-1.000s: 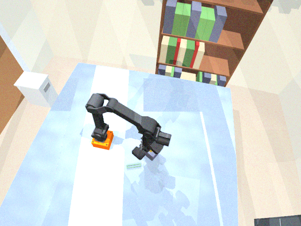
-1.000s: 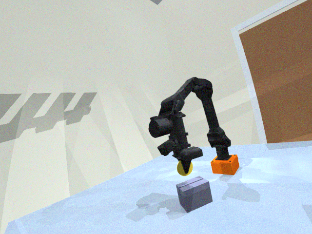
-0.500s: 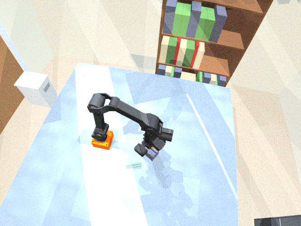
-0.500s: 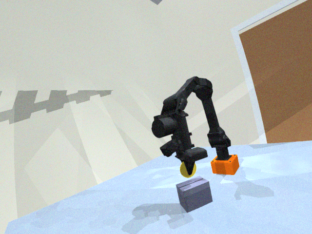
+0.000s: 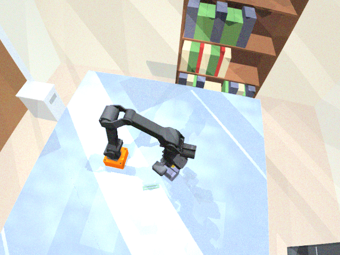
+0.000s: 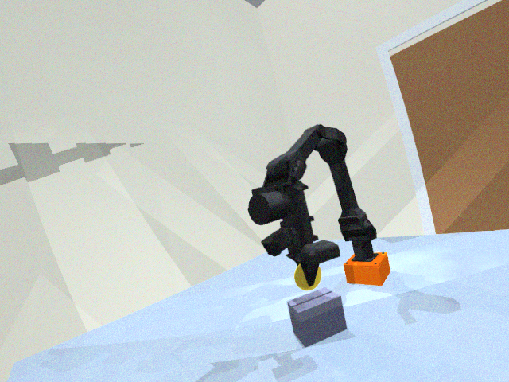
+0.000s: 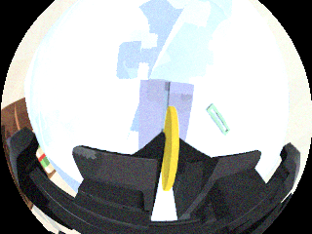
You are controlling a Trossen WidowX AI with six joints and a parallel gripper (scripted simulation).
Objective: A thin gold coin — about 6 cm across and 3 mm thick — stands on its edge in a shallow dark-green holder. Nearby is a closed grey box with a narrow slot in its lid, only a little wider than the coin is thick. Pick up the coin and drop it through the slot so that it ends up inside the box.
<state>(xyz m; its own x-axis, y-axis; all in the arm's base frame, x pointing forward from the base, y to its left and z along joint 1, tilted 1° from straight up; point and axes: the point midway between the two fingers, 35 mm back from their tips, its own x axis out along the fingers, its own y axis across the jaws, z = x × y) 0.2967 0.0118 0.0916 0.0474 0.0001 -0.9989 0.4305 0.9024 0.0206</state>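
The gold coin (image 5: 172,166) (image 6: 300,278) (image 7: 171,146) is upright on edge, gripped between the fingers. My gripper (image 6: 311,282) (image 7: 165,136) is shut on it and points down, above the closed grey box (image 5: 171,173) (image 6: 320,325) (image 7: 150,113). In the exterior view the coin's lower edge is above the lid, not touching it. In the wrist view the slot (image 7: 167,96) runs nearly in line with the coin, whose far end is slightly right of it; the near part of the slot is hidden. The green holder (image 5: 150,187) (image 7: 217,119) is empty, beside the box.
The arm's orange base (image 5: 116,160) (image 6: 366,272) stands on the blue-white table top (image 5: 241,192) (image 6: 135,353). A bookshelf (image 5: 266,45) stands beyond the table's far edge, and a white cabinet (image 5: 36,90) is beyond its left edge.
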